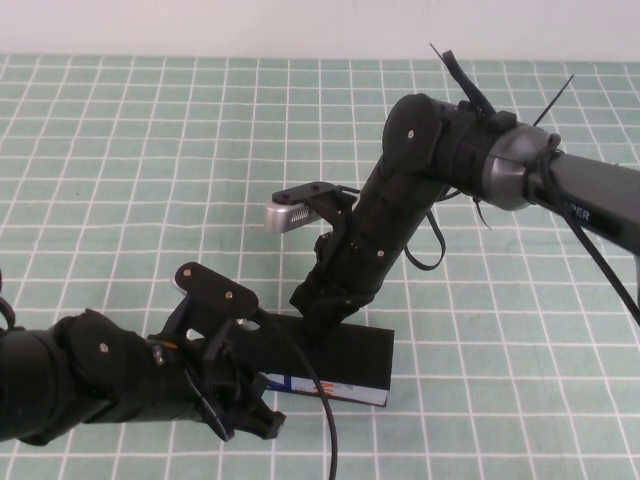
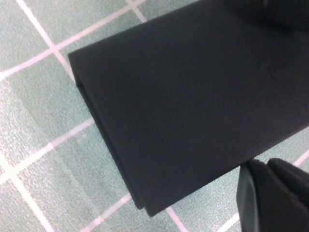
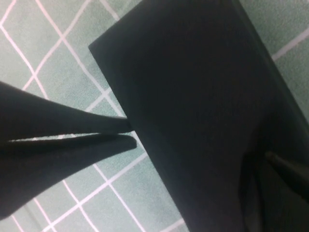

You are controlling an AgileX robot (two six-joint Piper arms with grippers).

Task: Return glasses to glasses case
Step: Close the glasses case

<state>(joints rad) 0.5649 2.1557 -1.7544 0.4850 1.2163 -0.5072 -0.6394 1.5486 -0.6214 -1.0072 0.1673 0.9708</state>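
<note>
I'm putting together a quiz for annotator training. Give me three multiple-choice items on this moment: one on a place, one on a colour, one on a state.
1. Where is the right gripper?
A. down at the top of the glasses case
B. beside a cup
C. out of view

2. The table cover is:
A. red
B. green with a white grid
C. plain white

3. The case's lid is:
A. wide open
B. taken off
C. closed

Answers:
1 A: its tips meet the case, while the left gripper sits at the case's near left corner.
2 B: green squares surround the case.
3 C: a flat black top shows, no lining.
</note>
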